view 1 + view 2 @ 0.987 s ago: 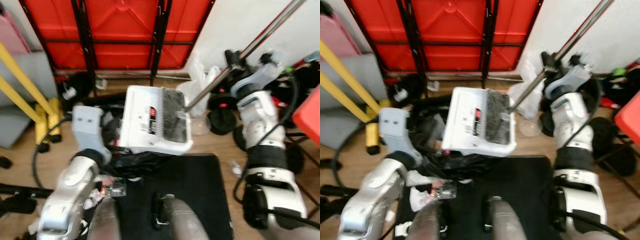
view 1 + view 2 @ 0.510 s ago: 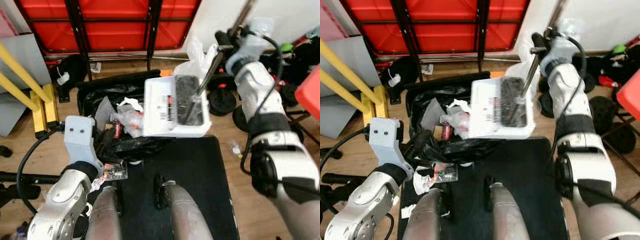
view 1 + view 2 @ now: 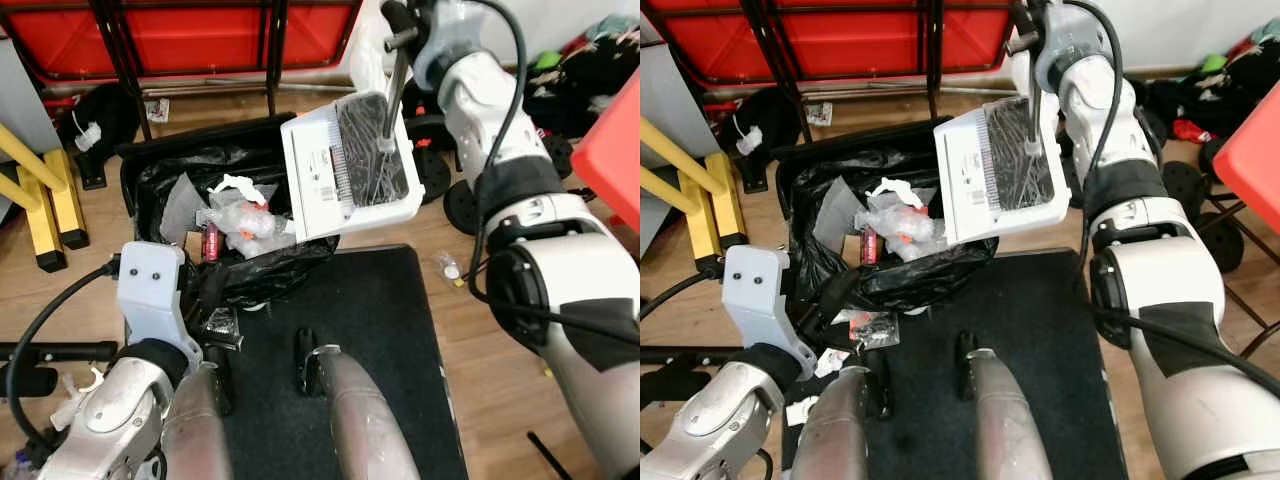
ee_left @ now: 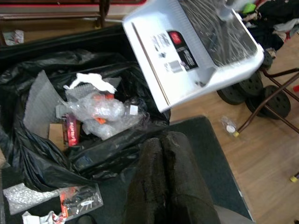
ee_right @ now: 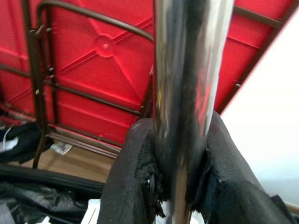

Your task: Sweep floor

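The left eye view showed a yellow bar (image 3: 40, 175) at the left edge. Low in the frame, the left gripper (image 4: 166, 154) sat with its two black fingers pressed tight together, holding nothing. It hung just over the near edge of the black trash bag (image 3: 170, 170).

The bag lay open in the middle left of the frame. Inside it were a white crumpled paper (image 3: 235, 187), some clear plastic wrap (image 3: 250, 220) and a small red tube (image 3: 211, 241). A little packet (image 3: 870, 325) lay on the floor just by the bag, not in it.

In the upper middle, the white dustpan (image 3: 325, 190) was tipped over the right edge of the bag, with wrinkled clear plastic over its dark back part. The right gripper (image 5: 180, 172) at the top was squeezed around the shiny metal handle (image 3: 393, 95) that goes down to the pan.

To do this step well, I think the pan should tip more toward the bag, so any dirt slides in and not onto the black mat (image 3: 380, 330). It should go slowly, and the pan's lip should stay over the hole.

The pan had a sticker (image 4: 180, 51) with a red mark and a barcode. The words were too small to read.
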`<state>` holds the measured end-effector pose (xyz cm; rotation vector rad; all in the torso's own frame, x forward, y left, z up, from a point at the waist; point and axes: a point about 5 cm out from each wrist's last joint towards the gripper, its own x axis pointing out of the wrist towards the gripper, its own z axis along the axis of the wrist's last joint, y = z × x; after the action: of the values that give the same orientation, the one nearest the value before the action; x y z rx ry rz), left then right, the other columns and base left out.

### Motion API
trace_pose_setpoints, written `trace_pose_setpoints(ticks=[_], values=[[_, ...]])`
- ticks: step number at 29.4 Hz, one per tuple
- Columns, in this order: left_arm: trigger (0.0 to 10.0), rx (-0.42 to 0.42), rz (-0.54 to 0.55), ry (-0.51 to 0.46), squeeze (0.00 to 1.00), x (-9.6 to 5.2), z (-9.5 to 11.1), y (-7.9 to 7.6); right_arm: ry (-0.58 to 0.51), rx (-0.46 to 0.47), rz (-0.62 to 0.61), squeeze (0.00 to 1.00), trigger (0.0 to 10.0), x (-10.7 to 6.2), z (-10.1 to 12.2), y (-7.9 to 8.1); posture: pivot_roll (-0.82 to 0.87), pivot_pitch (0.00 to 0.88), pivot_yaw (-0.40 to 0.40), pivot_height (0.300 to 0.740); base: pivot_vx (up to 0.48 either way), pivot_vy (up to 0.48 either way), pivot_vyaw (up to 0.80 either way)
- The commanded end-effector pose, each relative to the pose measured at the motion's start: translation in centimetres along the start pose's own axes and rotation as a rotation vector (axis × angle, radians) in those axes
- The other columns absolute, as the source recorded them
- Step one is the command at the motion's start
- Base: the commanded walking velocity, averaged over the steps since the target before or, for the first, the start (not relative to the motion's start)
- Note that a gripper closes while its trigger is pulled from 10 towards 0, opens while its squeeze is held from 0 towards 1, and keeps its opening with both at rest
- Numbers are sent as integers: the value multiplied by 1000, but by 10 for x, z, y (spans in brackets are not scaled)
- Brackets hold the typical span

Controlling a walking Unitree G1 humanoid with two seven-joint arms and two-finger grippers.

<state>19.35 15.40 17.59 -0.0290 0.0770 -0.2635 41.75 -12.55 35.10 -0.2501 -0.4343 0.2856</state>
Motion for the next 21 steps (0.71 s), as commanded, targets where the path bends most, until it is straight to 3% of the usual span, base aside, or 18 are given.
trace_pose_setpoints(ticks=[1,5,9,13,21], values=[[10000,-11,-13,29,0,-4,-4,-3,-69,-43,0,0,10000,2,14,-3,-79,487,-233,733,0,0,0],[10000,-20,-18,34,0,-6,-3,-3,-142,-145,67,0,10000,17,45,22,-74,493,-238,733,0,0,0],[10000,-23,-18,35,0,-7,-3,-4,-157,-171,82,0,10000,20,50,28,-74,493,-238,733,0,0,0],[10000,-27,-15,39,0,-11,-2,-6,-212,-354,124,0,10000,26,63,56,-67,493,-243,733,0,0,0],[10000,-28,-19,41,0,-12,-1,-8,-253,-342,124,0,10000,27,70,66,-67,490,-246,733,0,0,0]])
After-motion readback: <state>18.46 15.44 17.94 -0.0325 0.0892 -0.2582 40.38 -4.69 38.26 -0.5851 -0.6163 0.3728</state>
